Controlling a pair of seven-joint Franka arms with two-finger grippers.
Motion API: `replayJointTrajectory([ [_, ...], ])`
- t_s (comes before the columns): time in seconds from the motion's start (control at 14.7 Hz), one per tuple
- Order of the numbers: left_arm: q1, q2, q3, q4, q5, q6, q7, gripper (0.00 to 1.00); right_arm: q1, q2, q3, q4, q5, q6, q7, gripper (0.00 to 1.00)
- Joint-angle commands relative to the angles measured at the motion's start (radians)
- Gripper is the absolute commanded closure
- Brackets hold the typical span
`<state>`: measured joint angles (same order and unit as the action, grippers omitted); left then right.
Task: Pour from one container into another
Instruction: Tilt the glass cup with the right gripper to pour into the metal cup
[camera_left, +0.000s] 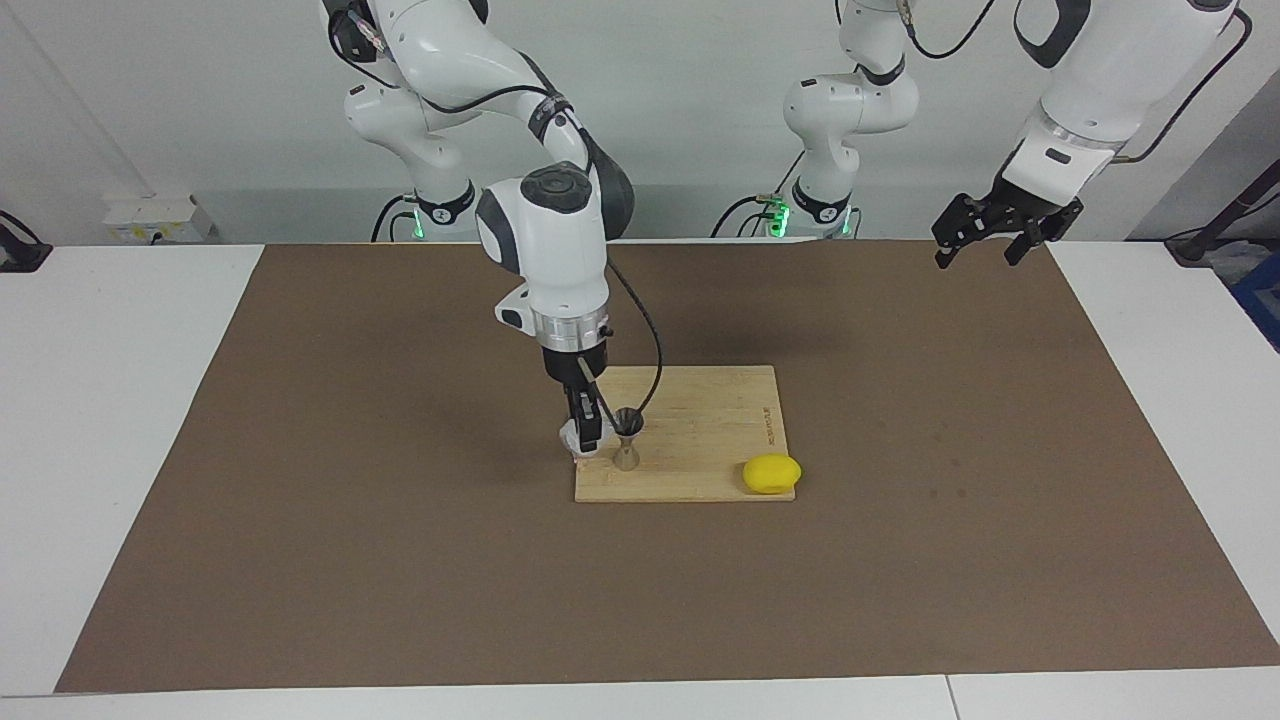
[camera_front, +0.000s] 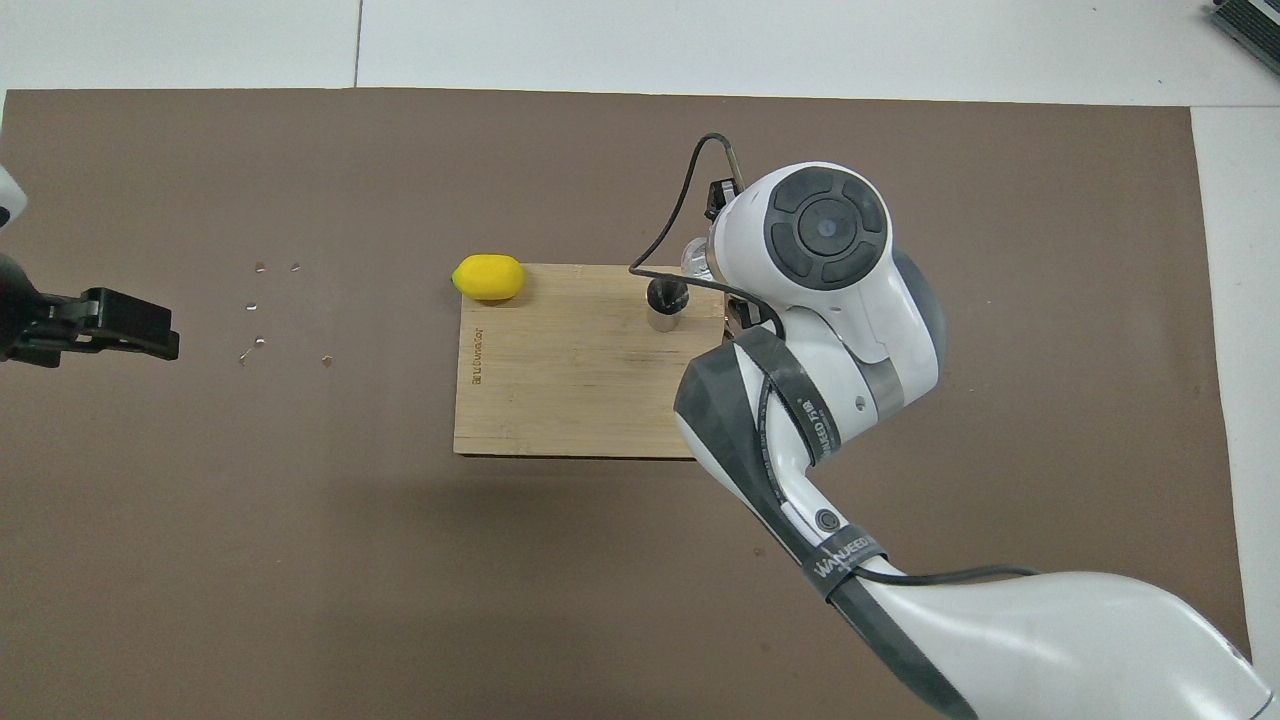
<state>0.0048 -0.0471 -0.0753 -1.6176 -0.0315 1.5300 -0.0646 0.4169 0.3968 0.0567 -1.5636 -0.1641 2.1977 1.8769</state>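
A brown mat (camera_left: 400, 560) covers the white bench (camera_left: 120, 420), with a pale wooden cutting board (camera_left: 700, 440) at its middle. The right tool (camera_left: 586, 436) stands over the board's corner toward the right arm's end, clamped on the small clear faceted tumbler (camera_left: 572, 437) — just beside the upright silver hourglass jigger (camera_left: 627, 437). A yellow lemon (camera_left: 771, 473) sits on the board's other end. The left tool (camera_left: 985, 237) waits, fingers spread and empty, over the mat's edge.
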Motion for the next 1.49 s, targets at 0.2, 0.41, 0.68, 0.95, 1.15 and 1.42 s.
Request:
replayJointTrajectory([
  [0.2, -0.014, -0.025, 0.002, -0.025, 0.016, 0.021, 0.063, 0.0, 0.008, 0.016, 0.002, 0.034, -0.066, -0.019, 0.013, 1.0],
  [0.41, -0.009, -0.025, 0.003, -0.025, 0.015, 0.024, 0.101, 0.0, 0.023, 0.014, 0.002, 0.034, -0.093, -0.021, 0.004, 1.0],
  [0.68, -0.011, -0.025, 0.005, -0.024, 0.01, 0.021, 0.086, 0.0, 0.03, 0.013, 0.002, 0.034, -0.104, -0.021, -0.019, 1.0],
  [0.95, -0.009, -0.025, 0.005, -0.024, 0.01, 0.022, 0.058, 0.0, 0.03, 0.011, 0.002, 0.034, -0.123, -0.029, -0.036, 1.0],
  [1.15, -0.008, -0.027, 0.005, -0.028, 0.012, 0.022, 0.055, 0.0, 0.039, 0.011, 0.002, 0.034, -0.124, -0.032, -0.039, 1.0],
  [1.42, -0.006, -0.031, 0.005, -0.034, 0.012, 0.009, 0.051, 0.0, 0.036, 0.01, 0.003, 0.04, -0.104, -0.049, -0.039, 1.0],
])
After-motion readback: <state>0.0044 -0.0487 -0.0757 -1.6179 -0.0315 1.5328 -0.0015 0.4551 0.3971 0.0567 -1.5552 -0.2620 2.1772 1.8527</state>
